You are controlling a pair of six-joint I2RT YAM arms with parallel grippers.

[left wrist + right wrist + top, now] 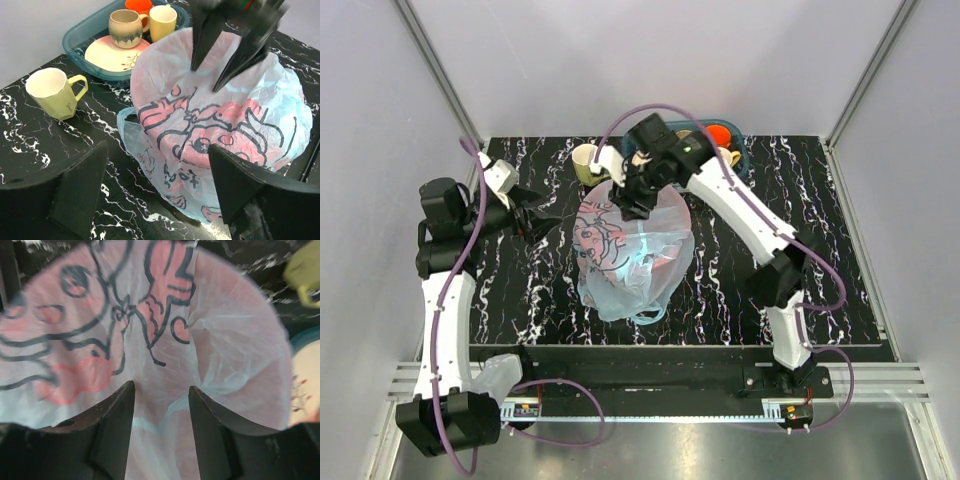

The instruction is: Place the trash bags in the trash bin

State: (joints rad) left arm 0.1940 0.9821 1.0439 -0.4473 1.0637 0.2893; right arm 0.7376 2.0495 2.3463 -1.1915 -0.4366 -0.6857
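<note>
One thin translucent light-blue printed plastic bag drapes over the round red mesh basket at the middle of the worktop, not yet pushed inside, I judge. My right gripper stands half-spread at the film, gripping nothing; my left gripper gapes empty. The teal plastic tray at the far edge holds mugs and a plate.

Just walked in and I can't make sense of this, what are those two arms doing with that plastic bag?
The light-blue cartoon bag lies spread over a round shape, apparently the red bin, which shows only as a reddish tint through the plastic. The right claw hangs over the bag's top, jaws apart, tips at the plastic. The left claw is open too, off to the side, touching nothing.
</note>
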